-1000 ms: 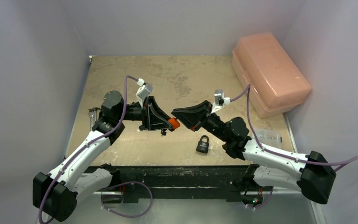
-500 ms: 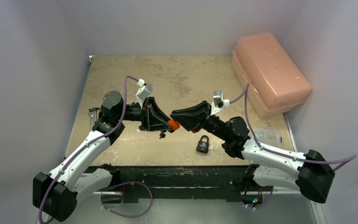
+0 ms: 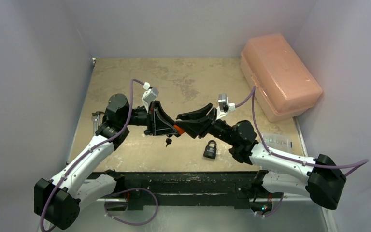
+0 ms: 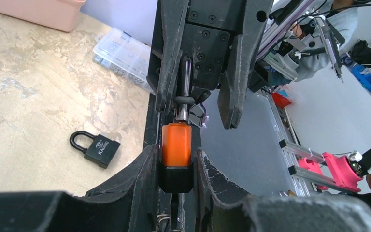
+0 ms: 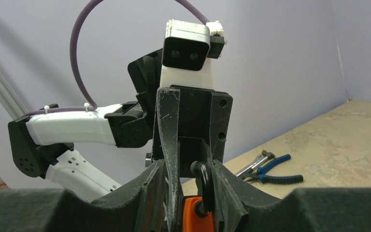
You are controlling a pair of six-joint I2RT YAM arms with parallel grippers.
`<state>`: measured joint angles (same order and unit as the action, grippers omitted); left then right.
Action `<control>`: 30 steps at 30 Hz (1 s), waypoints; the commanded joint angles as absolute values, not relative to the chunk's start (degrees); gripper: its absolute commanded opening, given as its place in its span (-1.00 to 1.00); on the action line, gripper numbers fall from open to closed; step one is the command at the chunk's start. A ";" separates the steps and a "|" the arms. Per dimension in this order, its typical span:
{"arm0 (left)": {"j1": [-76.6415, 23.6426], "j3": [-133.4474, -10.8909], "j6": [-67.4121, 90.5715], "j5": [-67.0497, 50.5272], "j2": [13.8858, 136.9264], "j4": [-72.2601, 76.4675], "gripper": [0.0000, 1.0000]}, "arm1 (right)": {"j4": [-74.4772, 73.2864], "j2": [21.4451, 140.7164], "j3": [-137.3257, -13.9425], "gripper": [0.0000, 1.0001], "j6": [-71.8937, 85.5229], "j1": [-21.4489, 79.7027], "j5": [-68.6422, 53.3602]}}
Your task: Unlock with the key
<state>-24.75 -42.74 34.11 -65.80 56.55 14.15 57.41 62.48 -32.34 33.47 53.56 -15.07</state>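
Orange padlock: body is clamped in the closed jaws of the L gripper (image 4: 175, 155) and held above the tabletop (image 3: 125, 77), approx. mid-width, nearer the near edge. Its black shackle is positioned between the spread, open jaws of the R gripper (image 4: 193, 113); contact w/ an R finger cannot be confirmed. Black padlock is laid flat by the near edge, shackle seated, not gripped.

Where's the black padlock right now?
Top view: the padlock lies on the table, a little right of centre near the front edge, just below the right claw in the picture.
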 commanded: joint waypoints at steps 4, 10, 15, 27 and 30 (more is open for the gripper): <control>-23.82 -44.47 32.43 -59.33 56.18 16.09 -1.00 | 55.93 63.71 -34.71 -0.13 32.72 54.76 -21.12; -23.73 -44.49 32.32 -59.17 56.08 15.91 -1.00 | 55.25 64.23 -35.03 -0.47 32.37 54.76 -21.09; -23.49 -44.59 32.31 -59.14 56.07 15.96 -1.00 | 53.90 64.64 -35.58 -0.97 31.66 54.76 -21.28; -22.81 -46.44 24.78 -53.48 53.66 6.29 0.95 | 43.32 62.19 -36.82 -1.00 28.49 54.35 -9.32; -22.63 -47.37 22.12 -50.03 53.00 2.05 0.97 | 40.59 62.65 -37.28 -1.00 28.84 53.79 -5.37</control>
